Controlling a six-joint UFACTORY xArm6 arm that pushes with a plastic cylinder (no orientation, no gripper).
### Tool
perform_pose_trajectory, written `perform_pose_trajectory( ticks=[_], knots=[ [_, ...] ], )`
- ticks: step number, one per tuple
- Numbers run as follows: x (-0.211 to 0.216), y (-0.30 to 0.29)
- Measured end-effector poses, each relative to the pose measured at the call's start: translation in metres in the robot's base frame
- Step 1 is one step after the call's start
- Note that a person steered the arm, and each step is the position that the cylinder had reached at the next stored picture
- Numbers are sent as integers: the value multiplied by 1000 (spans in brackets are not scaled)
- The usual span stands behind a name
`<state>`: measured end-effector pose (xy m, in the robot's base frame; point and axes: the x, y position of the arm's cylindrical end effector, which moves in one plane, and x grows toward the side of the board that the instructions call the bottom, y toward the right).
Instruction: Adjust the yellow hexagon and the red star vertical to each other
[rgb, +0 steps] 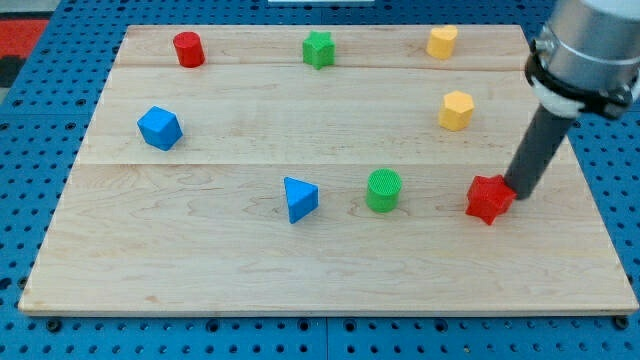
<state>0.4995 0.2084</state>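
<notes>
Having no jaws to spread, our tip touches the red star at lower right; an off-centre push could spin it away from under the yellow hexagon above

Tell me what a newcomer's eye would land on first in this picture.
First comes the dark rod slanting down from the view's top right, my tip touching the right side of the red star. Next is the yellow hexagon just above the star, slightly to its left. A second yellow block sits near the board's top edge.
</notes>
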Motion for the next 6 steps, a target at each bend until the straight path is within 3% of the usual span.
perform_pose_trajectory(
  ticks=[1,2,3,4,5,6],
  knots=[
    [-36,-1],
    [-7,-10],
    [49,4],
    [41,6],
    [-11,21],
    [-27,-7]
  ],
)
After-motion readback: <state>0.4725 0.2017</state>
